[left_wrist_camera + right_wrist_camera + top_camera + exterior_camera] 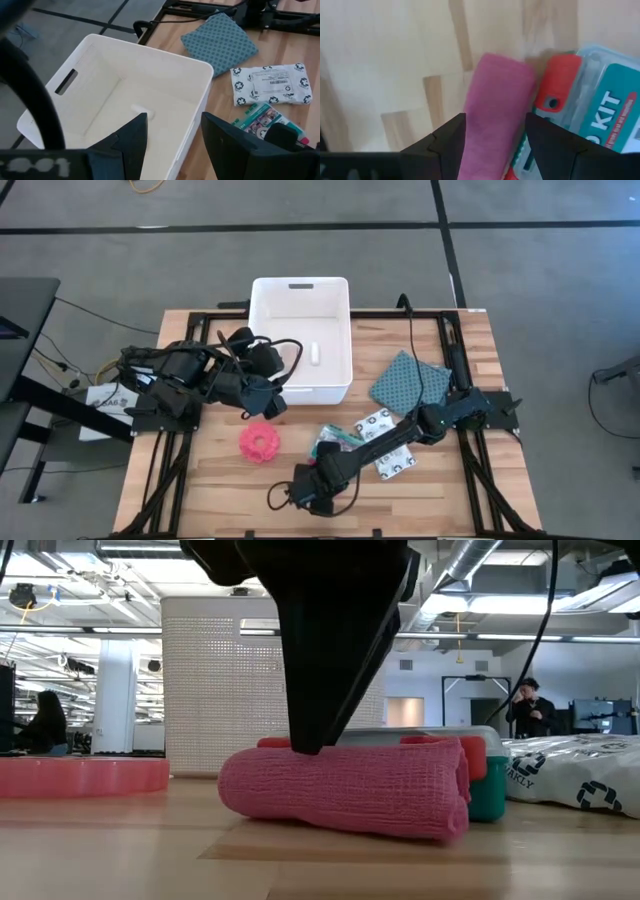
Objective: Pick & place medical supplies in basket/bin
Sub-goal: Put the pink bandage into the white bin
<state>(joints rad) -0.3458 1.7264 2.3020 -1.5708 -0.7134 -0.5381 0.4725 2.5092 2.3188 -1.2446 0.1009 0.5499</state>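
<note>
Closing in on the pink bandage roll, your right gripper has its fingers spread around it, not yet pinched; it lies low-centre in the high view beside the teal kit. Squeeze, lift, then carry it up-frame to the white bin, where your left gripper waits parted and holding nothing.

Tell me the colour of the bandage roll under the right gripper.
Pink-magenta bandage roll, with a woven texture; the low view shows it best.

The right gripper is blocking most of the pink roll from above, the teal kit is running off the wrist picture's edge, and the small white item in the tub is staying too small to identify.
</note>
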